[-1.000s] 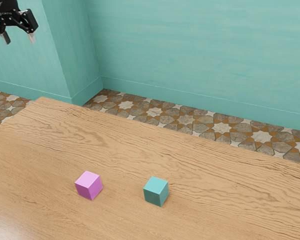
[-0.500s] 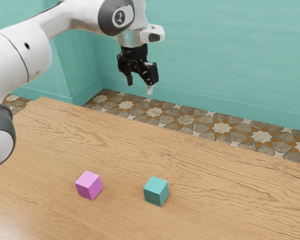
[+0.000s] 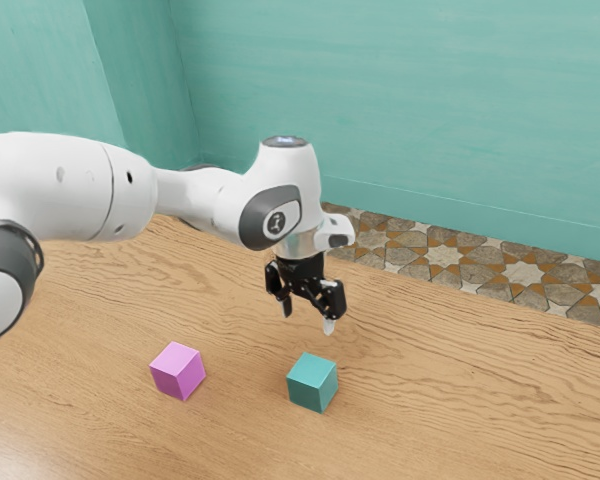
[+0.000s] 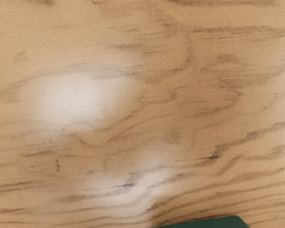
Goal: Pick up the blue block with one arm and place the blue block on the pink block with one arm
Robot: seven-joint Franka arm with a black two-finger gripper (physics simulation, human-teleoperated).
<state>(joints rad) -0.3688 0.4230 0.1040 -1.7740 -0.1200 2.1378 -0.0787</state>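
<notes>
**Blue block flat on the table, below the spread gripper and untouched**

Blue block (image 3: 312, 381), more teal than blue in shade, sits in the lower middle of the exterior view on the wooden table (image 3: 480, 390). It rests flat on one face with its top level. It is a cube, so no side is longer than another and it has no long axis. One upright edge is turned toward the camera, so two side faces show, and the top face reads as a diamond with a corner pointing to the lower edge of the frame.

The gripper (image 3: 307, 314) hangs directly above the block in the frame, pointing down from the white arm (image 3: 180, 195), which enters from the left edge. Its two black fingers (image 3: 328, 322) stand apart with nothing between them. The right-hand finger hangs lower in the frame than the left one. A strip of bare wood shows between the fingertips and the block's top face, so the two are near but not touching.

In the wrist view, a dark green sliver of the block (image 4: 204, 222) shows just under the hand, against the wood grain of the table (image 4: 133, 95).

The pink block (image 3: 177, 370) stands on the table to the left of the blue one, well apart from it, at about the same height in the frame. A patterned tiled floor (image 3: 460, 255) and a teal wall (image 3: 430, 90) lie behind the table.
</notes>
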